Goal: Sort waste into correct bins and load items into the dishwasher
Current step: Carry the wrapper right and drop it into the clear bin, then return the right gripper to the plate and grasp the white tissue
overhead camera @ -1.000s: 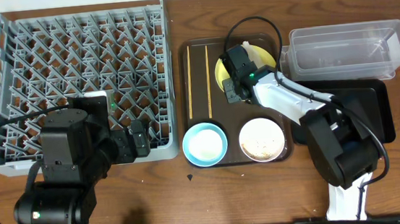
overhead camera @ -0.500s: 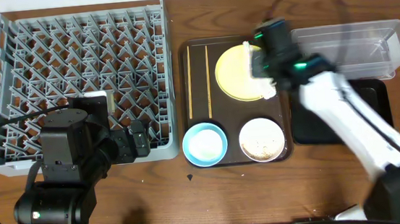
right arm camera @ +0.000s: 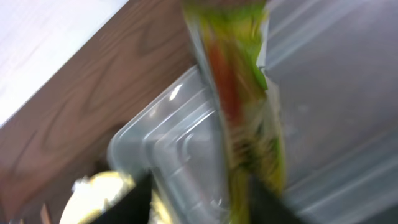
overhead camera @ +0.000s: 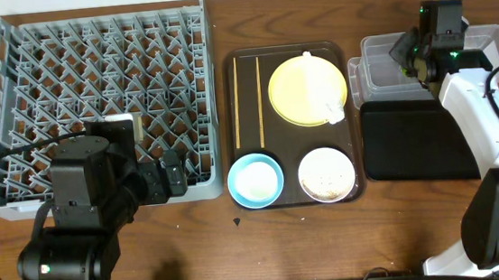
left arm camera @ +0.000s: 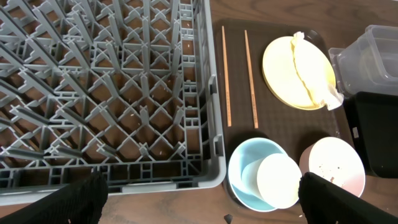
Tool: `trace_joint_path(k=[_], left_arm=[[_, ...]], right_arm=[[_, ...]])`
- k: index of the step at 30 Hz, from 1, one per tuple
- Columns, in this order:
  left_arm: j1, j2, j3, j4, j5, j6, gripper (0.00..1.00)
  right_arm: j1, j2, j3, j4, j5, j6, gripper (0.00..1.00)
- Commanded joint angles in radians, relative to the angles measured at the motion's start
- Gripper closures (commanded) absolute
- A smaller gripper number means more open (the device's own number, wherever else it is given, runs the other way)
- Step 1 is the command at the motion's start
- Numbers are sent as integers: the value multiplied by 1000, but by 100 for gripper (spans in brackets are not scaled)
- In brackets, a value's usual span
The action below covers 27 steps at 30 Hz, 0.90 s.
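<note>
My right gripper [overhead camera: 409, 53] hangs over the left end of the clear tub [overhead camera: 482, 49], opening to release the slim green-yellow wrapper [right arm camera: 239, 106], which dangles above the tub [right arm camera: 336, 93]; the wrist view is blurred. The yellow plate [overhead camera: 298, 90] holds crumpled white paper [overhead camera: 327, 90]. Two chopsticks [overhead camera: 235, 100] lie on the brown tray's left side. The light blue bowl [overhead camera: 255, 179] holds the small white cup [left arm camera: 280, 180]. The white bowl [overhead camera: 327, 173] holds crumbs. My left gripper [left arm camera: 202, 202] is open and empty at the grey dish rack's [overhead camera: 91, 90] front edge.
The black tray [overhead camera: 412, 139] lies just in front of the clear tub. The brown serving tray [overhead camera: 281, 137] sits between the rack and the bins. A small dark speck [overhead camera: 237, 221] lies on the wooden table near the front.
My right arm has swung from the yellow plate to the right, carrying the wrapper over the clear tub. The left arm has not moved.
</note>
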Motion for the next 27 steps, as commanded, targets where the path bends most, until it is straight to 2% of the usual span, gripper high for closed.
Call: trace_joint_path(k=[1, 5, 10, 13, 17, 20, 24, 26, 27], left_arm=[[4, -5, 19, -2, 10, 13, 2], [4, -5, 19, -2, 10, 13, 2], [4, -5, 19, -2, 10, 13, 2], [4, -5, 19, -2, 10, 13, 2], [4, -5, 19, -2, 10, 13, 2], [4, -5, 19, -2, 10, 13, 2], [4, -5, 19, -2, 10, 13, 2], [4, -5, 19, -2, 10, 14, 2], [4, -5, 19, -2, 10, 13, 2]], right_arm=[[14, -40, -2, 10, -246, -169, 34], [83, -97, -2, 2, -355, -264, 36], [269, -99, -2, -21, -295, -479, 43], [370, -53, -2, -52, -89, -489, 45], [443, 76, -3, -29, 160, -484, 41], [444, 181, -3, 18, 246, -472, 41], [421, 287, -2, 61, 231, -468, 42], [414, 322, -3, 61, 198, -462, 53], [414, 333, -2, 57, 180, -462, 67]])
